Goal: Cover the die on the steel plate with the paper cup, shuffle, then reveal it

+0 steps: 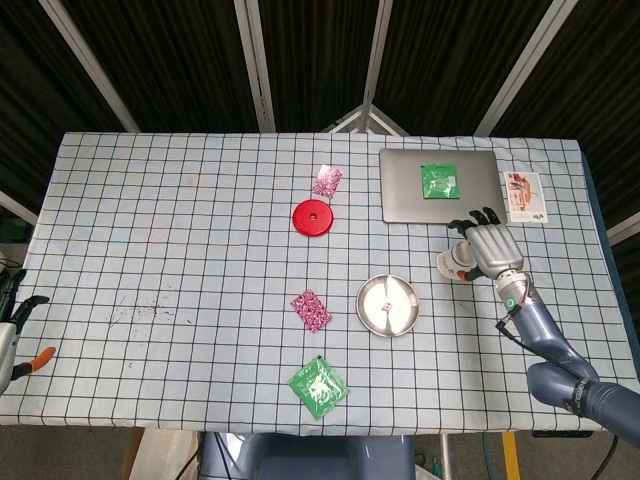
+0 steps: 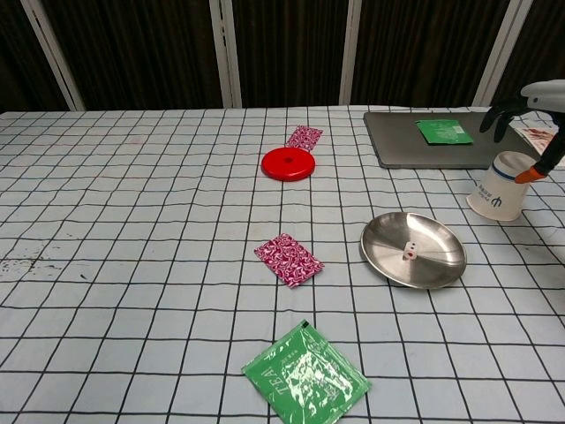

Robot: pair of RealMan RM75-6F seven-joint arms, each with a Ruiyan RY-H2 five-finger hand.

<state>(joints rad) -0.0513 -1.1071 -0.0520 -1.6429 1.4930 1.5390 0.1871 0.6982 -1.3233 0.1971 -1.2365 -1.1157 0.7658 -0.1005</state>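
**Inspector:** Report the cup's position and orientation.

**Operator:** The paper cup (image 2: 500, 187) stands mouth-down on the checked tablecloth (image 1: 180, 250), its closed base uppermost and its long axis upright. It sits at roughly 2 o'clock from the steel plate (image 2: 441, 265), near but apart from it, and just in front of the grey tray (image 1: 410, 200).

**Inspector:** Your right hand?

**Operator:** My right hand (image 1: 490, 243) is at the cup's right side, fingers (image 2: 496, 114) spread and curved downward around its top. In the chest view the thumb tip lies against the cup's upper edge. I cannot tell whether I have an actual grip on it.

**Inspector:** And the left?

**Operator:** My left hand (image 1: 12, 330) shows only at the left edge of the head view, off the table's 9 o'clock side. Its fingers are open.

**Inspector:** The die?

**Operator:** The die (image 2: 409, 252) rests uncovered near the centre of the plate, white with red pips.

**Inspector:** Surrounding items?

**Operator:** A green packet (image 1: 439, 180) lies on the tray. A printed card (image 1: 524, 196) lies at 3 o'clock of the tray. A red disc (image 1: 313, 217) sits at 10 o'clock from the plate, with a pink patterned packet (image 1: 327, 181) just beyond it. A second pink packet (image 1: 311, 310) lies at 9 o'clock of the plate, and a larger green packet (image 1: 318, 387) at 7 o'clock. Nothing lies between cup and plate.
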